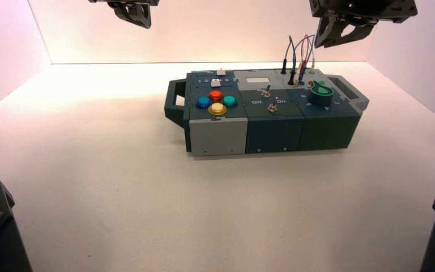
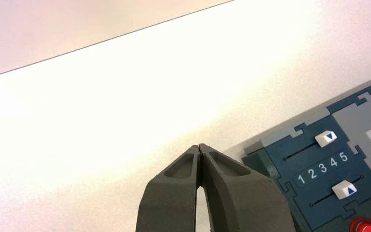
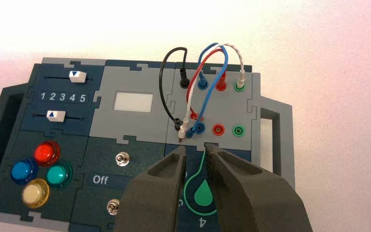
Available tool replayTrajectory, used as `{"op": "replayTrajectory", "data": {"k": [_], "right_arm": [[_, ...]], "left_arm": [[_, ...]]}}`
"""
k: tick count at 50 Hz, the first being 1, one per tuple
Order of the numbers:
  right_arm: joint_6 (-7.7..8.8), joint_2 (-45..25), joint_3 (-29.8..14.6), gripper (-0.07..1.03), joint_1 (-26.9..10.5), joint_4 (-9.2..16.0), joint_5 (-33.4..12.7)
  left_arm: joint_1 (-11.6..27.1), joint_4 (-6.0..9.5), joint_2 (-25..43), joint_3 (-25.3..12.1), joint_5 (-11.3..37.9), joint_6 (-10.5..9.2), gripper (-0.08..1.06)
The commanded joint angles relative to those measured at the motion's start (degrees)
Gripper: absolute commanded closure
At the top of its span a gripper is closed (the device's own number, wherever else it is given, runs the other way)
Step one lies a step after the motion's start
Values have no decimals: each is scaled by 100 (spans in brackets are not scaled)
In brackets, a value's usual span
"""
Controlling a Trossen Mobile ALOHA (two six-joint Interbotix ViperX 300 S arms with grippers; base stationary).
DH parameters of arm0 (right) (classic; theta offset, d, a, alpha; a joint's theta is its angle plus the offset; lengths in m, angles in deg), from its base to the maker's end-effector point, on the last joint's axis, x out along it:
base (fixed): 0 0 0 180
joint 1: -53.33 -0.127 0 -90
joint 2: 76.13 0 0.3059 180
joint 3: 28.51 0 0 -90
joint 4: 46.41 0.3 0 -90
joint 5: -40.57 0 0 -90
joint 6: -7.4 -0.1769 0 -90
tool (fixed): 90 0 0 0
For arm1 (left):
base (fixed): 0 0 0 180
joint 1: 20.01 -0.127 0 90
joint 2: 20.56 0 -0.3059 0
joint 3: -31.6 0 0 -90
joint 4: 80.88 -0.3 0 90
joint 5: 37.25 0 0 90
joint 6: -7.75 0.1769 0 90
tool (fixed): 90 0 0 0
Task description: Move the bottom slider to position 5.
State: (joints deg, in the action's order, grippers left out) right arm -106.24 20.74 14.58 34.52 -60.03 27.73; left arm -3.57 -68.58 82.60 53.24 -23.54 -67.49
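The bottom slider (image 3: 55,115) is a small white knob with a blue triangle, on the track that borders the four round buttons (image 3: 42,167). It stands near the middle of its track, left of the printed 5 (image 3: 82,98). That slider (image 2: 344,189) and the 5 (image 2: 343,157) also show in the left wrist view. My left gripper (image 2: 200,146) is shut on nothing, high above the table off the box's left end (image 1: 141,20). My right gripper (image 3: 195,148) is open and empty, hanging high over the green knob (image 3: 204,193).
The top slider (image 3: 77,76) sits close to the 5 end. Two metal toggle switches (image 3: 121,158) stand in the box's (image 1: 272,133) middle section. Looped wires (image 3: 207,63) rise from the sockets at the back right. A carry handle (image 1: 174,102) sticks out at the left end.
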Motion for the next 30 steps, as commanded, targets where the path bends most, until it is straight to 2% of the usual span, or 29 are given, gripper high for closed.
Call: {"op": "replayTrajectory", "data": {"k": [1,17,30], "right_arm": [[18,105,-62,72,-26,-9,53],[18,105,-53,72,-26,-9,53],[18,141,-70,72,-26,-18,53]], "left_arm": [[-18,9,-132,-62,-35,0,101],[0,9,-149,-53,9,-9,101],[308,26,-123,114,79,-9,101]]}}
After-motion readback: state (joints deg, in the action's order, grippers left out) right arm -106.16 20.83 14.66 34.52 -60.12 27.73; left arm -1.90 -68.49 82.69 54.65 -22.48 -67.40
